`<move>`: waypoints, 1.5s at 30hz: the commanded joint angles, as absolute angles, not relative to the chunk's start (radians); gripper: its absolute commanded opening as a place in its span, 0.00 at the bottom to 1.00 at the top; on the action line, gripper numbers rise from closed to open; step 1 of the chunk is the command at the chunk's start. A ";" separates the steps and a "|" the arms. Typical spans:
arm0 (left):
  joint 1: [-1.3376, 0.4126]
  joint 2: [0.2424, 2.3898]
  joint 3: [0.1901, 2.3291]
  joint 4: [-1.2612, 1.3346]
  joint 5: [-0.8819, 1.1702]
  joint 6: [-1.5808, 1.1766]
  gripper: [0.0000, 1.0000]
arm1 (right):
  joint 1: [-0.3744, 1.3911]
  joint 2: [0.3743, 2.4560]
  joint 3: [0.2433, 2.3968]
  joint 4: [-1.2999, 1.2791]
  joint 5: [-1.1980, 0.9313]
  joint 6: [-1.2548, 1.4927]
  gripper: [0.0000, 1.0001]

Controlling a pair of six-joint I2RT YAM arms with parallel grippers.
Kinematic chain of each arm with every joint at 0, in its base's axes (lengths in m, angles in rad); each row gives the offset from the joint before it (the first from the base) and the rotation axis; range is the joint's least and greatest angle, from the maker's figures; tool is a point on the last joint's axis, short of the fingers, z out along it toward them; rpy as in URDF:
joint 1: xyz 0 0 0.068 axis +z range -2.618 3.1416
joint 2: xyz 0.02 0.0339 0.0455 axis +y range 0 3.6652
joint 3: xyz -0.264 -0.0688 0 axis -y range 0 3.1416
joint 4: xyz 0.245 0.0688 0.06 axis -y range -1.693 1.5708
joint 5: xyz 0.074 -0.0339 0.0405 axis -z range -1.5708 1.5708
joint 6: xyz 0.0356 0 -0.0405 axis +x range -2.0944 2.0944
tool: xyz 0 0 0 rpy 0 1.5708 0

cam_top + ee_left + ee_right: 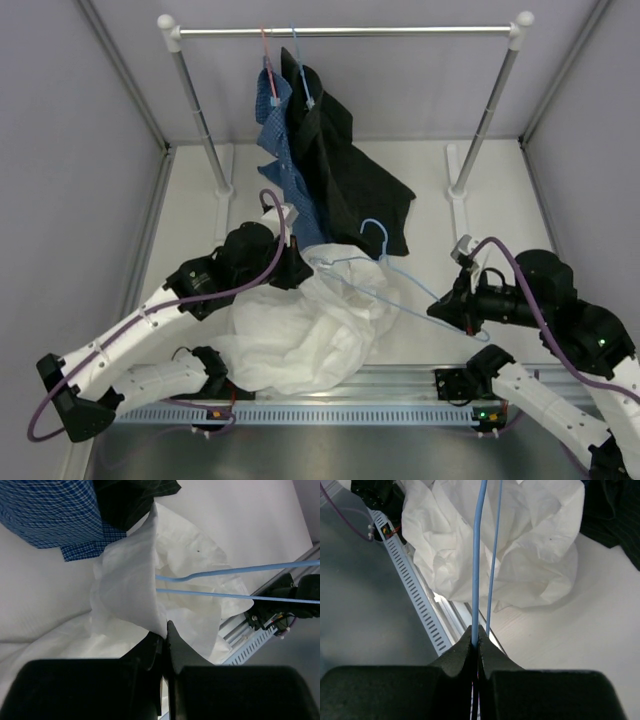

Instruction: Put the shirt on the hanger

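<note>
The white shirt (300,335) lies crumpled on the table between the arms. My left gripper (297,270) is shut on a raised fold of the shirt (127,585); the jaws pinch the fabric at their tips (165,630). The light-blue wire hanger (372,262) lies across the shirt's top, its hook pointing toward the black shirt. My right gripper (442,308) is shut on one end of the hanger (479,555), the wire clamped between the fingertips (476,639). Two hanger wires (235,570) run into the lifted fabric opening. The shirt also shows in the right wrist view (535,550).
A clothes rack (345,31) stands at the back, holding a blue checked shirt (278,140) on a red hanger and a black shirt (340,165) on a blue hanger; both hang down near my left gripper. A slotted metal rail (340,410) runs along the near edge.
</note>
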State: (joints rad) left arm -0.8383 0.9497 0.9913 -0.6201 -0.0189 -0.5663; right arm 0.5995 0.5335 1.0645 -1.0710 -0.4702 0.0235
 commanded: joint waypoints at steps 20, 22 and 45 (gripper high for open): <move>-0.836 1.046 1.754 -0.937 0.445 -0.123 0.00 | 0.742 0.719 1.038 -0.361 -0.726 0.211 0.00; -0.835 1.058 1.884 -0.986 0.389 -0.115 0.00 | 0.790 0.704 1.020 -0.254 -0.570 0.285 0.00; -0.834 0.881 1.404 -0.931 0.343 -0.037 0.00 | 1.157 0.370 0.670 -0.321 -0.213 0.195 0.00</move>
State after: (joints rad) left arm -0.8337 1.0080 1.4220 -1.0302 0.1974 -0.0696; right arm 1.1370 0.4019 0.6682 -0.3790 -0.2577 0.2001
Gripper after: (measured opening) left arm 0.024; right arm 0.003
